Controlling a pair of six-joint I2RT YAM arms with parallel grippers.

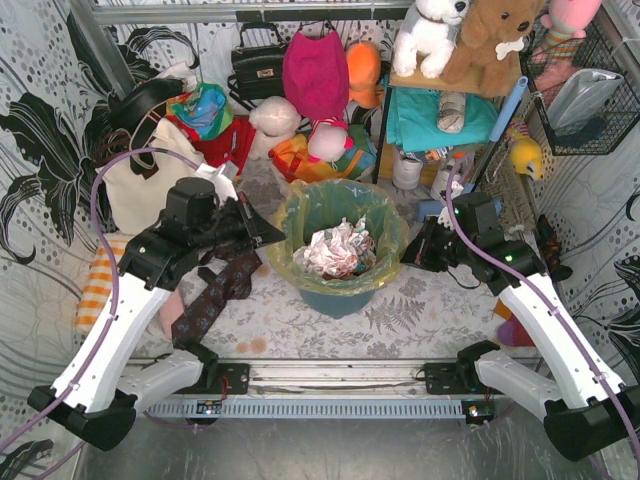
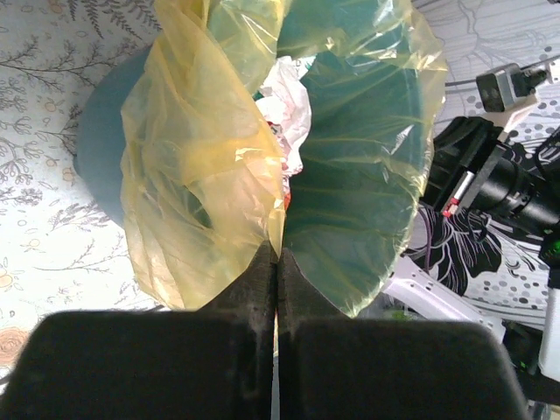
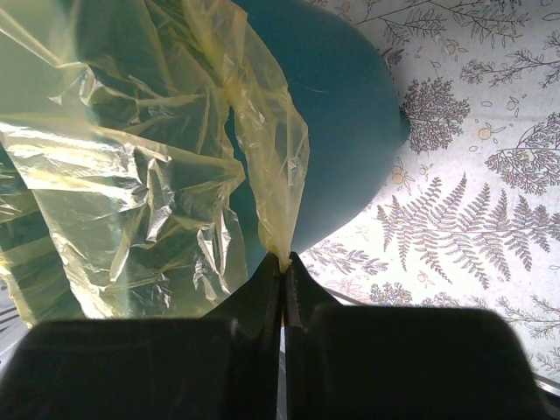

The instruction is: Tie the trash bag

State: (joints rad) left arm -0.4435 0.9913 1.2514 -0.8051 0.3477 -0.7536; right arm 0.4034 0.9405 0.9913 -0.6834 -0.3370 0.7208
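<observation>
The trash bag [image 1: 385, 228], thin yellow-green plastic, lines a teal bin [image 1: 335, 298] in the middle of the table, with crumpled white paper [image 1: 335, 250] inside. My left gripper [image 1: 278, 238] is at the bag's left rim. In the left wrist view that gripper [image 2: 277, 255] is shut on a fold of the trash bag [image 2: 201, 166]. My right gripper [image 1: 408, 250] is at the bag's right rim. The right wrist view shows it [image 3: 284, 261] shut on a pinched strip of the trash bag [image 3: 271, 149], beside the teal bin [image 3: 341, 122].
A dark patterned cloth [image 1: 215, 290] lies left of the bin, and an orange striped cloth [image 1: 97, 285] at the far left. A cream tote bag [image 1: 140, 185], handbags and soft toys crowd the back. A shelf unit [image 1: 440, 120] stands at the back right.
</observation>
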